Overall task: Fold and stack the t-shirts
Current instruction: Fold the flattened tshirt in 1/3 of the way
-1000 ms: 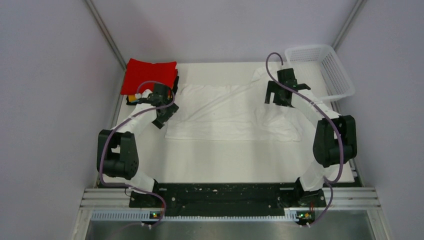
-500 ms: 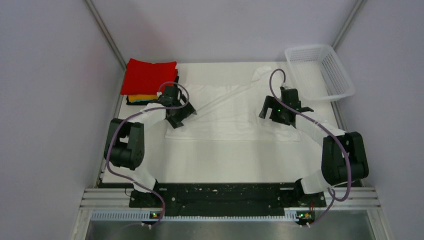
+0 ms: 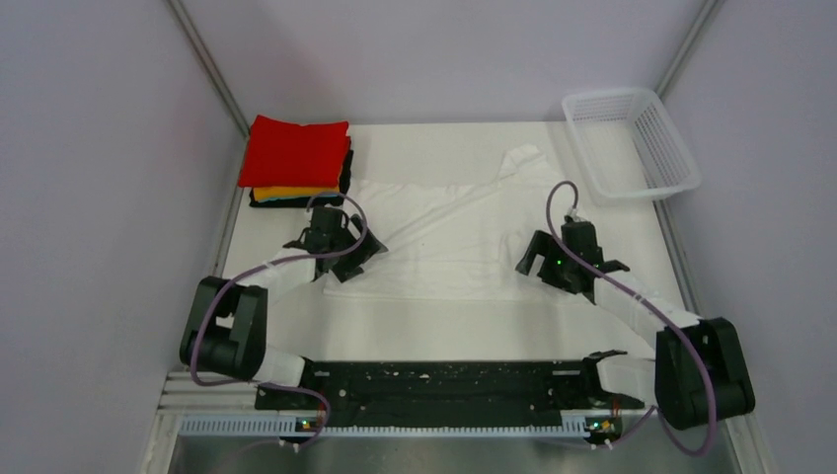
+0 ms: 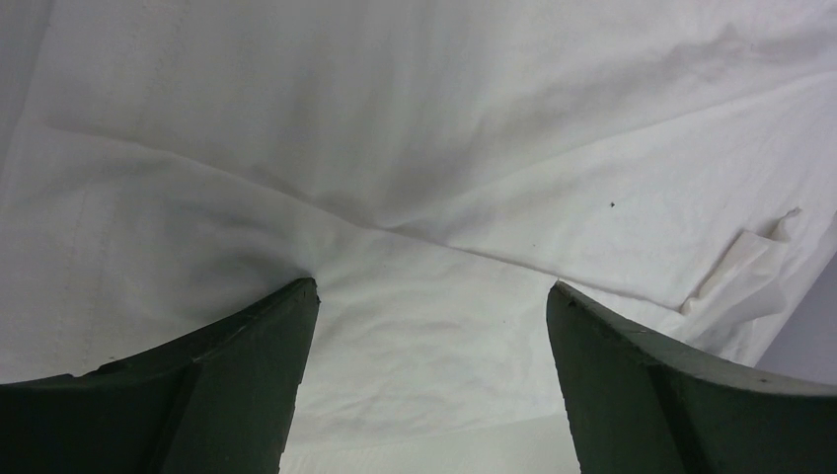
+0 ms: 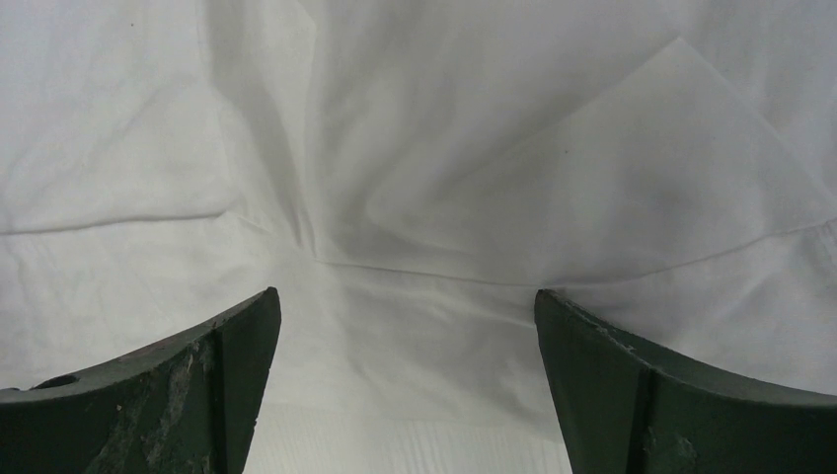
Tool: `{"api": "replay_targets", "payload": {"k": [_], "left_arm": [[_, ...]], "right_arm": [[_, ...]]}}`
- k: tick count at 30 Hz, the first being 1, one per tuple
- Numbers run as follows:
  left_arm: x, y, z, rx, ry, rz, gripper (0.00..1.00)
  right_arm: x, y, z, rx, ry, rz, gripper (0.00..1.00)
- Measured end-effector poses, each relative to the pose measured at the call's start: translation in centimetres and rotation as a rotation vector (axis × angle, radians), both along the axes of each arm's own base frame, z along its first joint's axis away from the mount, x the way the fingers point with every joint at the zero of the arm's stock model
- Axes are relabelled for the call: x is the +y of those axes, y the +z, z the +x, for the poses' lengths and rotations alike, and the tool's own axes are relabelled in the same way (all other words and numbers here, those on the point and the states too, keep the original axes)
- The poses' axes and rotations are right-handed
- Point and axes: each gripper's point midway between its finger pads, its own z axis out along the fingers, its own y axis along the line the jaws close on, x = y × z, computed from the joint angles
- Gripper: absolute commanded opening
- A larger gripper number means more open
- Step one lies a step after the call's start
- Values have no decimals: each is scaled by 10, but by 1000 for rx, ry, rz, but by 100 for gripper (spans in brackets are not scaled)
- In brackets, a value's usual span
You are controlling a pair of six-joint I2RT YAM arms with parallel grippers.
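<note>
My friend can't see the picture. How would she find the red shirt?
Find the white table, then its far left corner. The red t-shirt lies folded there. It is the only red thing, with an orange-yellow t-shirt peeking out underneath.

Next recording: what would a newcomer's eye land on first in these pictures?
The bright red t-shirt topping the folded stack at the far left corner of the table stands out first. Next comes the wrinkled white t-shirt spread across the middle, with the left end effector and right end effector both open above its near half. A white mesh basket sits at the far right corner.
</note>
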Motion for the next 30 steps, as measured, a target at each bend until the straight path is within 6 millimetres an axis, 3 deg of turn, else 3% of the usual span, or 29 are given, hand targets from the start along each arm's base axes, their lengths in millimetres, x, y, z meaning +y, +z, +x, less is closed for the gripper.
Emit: {"api": "replay_targets", "payload": {"k": [7,14,19,22,25,27,30], "left_arm": [[10,-1,-65,17,4,-11,92],[20,-2,-113,39,42,-34,93],[22,-3,-129,47,60,-60,94],[23,-3,-134,65,62,-56,94],[27,0,-138,99,69,-28,94],[32,8,-137,104,83,3,94],[42,38,-115,25,121,60,99]], "right_arm": [[6,0,-88,143,-57,44,99],[1,-5,-125,225,-133,72,99],[-3,-4,-127,228,-155,58,99],[-3,6,-123,216,-149,47,99],[0,36,-107,146,-129,52,99],[3,68,-90,64,-110,60,99],[6,119,-61,-85,-81,55,99]]}}
